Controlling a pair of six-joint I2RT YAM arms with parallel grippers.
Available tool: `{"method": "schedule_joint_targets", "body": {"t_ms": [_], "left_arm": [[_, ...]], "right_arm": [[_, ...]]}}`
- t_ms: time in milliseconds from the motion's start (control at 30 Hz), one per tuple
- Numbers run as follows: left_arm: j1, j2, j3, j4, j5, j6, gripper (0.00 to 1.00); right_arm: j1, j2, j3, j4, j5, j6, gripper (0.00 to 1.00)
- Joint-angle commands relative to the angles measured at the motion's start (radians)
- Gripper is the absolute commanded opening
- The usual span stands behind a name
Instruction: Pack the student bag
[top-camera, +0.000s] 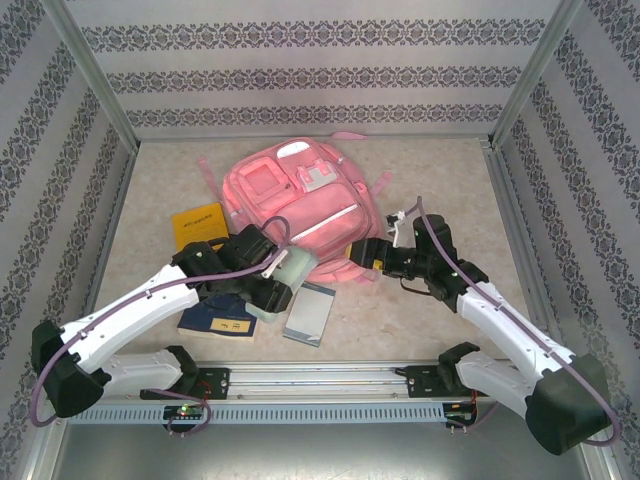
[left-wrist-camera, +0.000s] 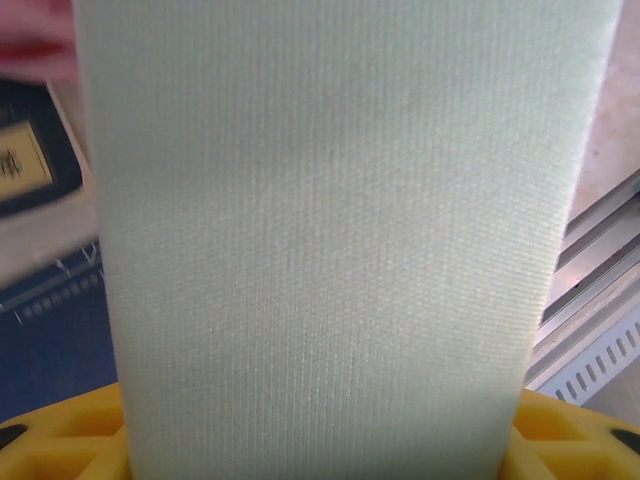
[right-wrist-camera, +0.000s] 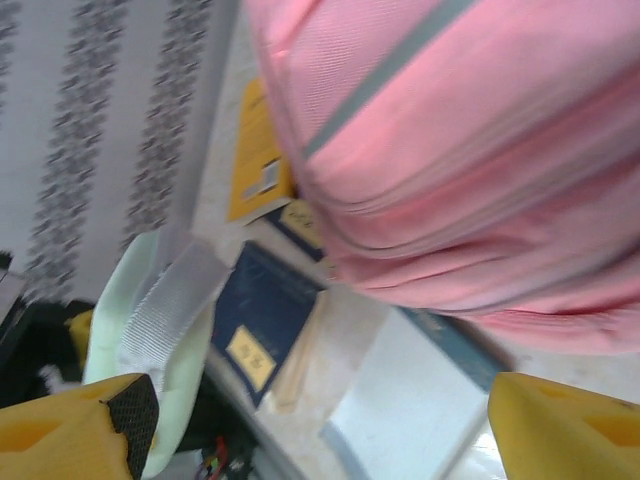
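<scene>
On the table (top-camera: 450, 180), student bag (top-camera: 300, 195): we see it lying flat at the centre, pink, front pockets facing up.
Left gripper (left-wrist-camera: 320, 450): we see its yellow fingers clamped on a pale green woven case (left-wrist-camera: 330, 230), just beside the bag's lower edge.
Right gripper (right-wrist-camera: 315, 415): jaws wide apart, nothing between them, close to the bag's lower right side.
Books: we find a yellow book (top-camera: 198, 220) left of the bag, with a dark blue book (top-camera: 215, 320) and a grey notebook (top-camera: 312, 312) in front of it.
</scene>
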Motion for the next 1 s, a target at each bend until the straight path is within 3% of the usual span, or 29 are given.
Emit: {"method": "schedule_joint_targets", "body": {"t_ms": [0, 167, 400, 633, 967], "left_arm": [[-0.049, 0.021, 0.065, 0.010, -0.125, 0.173, 0.40], [-0.144, -0.010, 0.048, 0.097, -0.305, 0.362, 0.36], [-0.275, -0.216, -0.149, 0.373, -0.257, 0.680, 0.31], [-0.282, -0.228, -0.169, 0.345, -0.249, 0.749, 0.32], [-0.287, -0.208, -0.191, 0.351, -0.269, 0.746, 0.31]], "right_arm": [[-0.004, -0.027, 0.054, 0.024, -0.150, 0.014, 0.88], [-0.002, -0.070, 0.093, -0.011, -0.196, 0.030, 0.89], [0.054, -0.062, 0.115, -0.067, -0.273, -0.001, 0.90], [0.205, -0.012, 0.149, -0.114, -0.305, -0.062, 0.91], [0.242, -0.013, 0.113, -0.084, -0.291, -0.034, 0.91]]}}
